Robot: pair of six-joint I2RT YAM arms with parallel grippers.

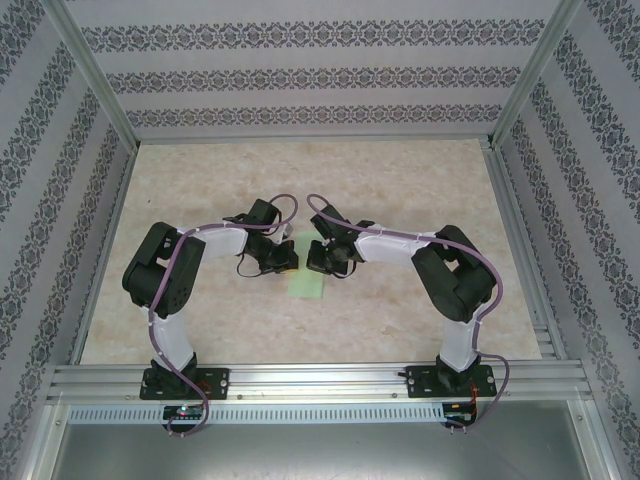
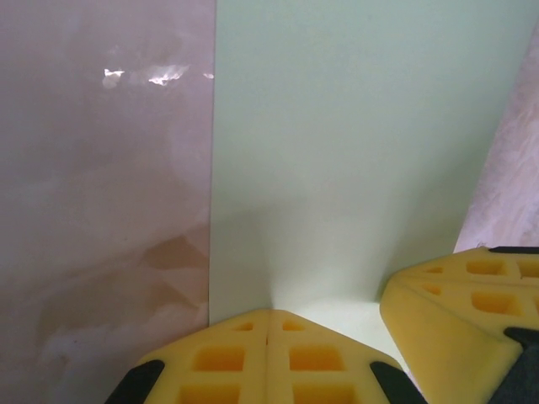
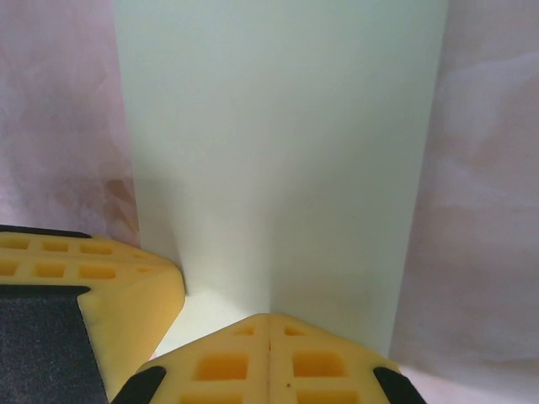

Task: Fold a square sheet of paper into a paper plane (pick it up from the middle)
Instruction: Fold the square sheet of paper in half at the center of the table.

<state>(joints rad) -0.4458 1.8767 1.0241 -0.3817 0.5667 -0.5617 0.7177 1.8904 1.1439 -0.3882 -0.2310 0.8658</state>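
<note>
**Top external:** Both arms reach in across the table (image 1: 420,180) and meet over the square sheet of paper (image 1: 308,286), which lies flat at mid-table. The left gripper (image 1: 283,257) is down on the sheet's left part and the right gripper (image 1: 323,259) on its right part, the two close together.

**Left wrist:** The left gripper (image 2: 268,316) has its yellow tips pressed together on the sheet (image 2: 354,151). A faint ridge runs up the pale green paper from their seam (it looks nipped between them, though the contact itself is hidden). A finger (image 2: 446,311) of the right gripper stands just to the right, on the same sheet.

**Right wrist:** The right gripper (image 3: 269,318) is likewise pressed shut, with a shaded crease rising from its tips across the sheet (image 3: 278,126).

**Risk:** The two pinches sit close together on thin paper. If the arms rise unevenly or pull apart, the sheet could tear. A shallow nip could also let it slip free, or set the centre crease crooked.
</note>
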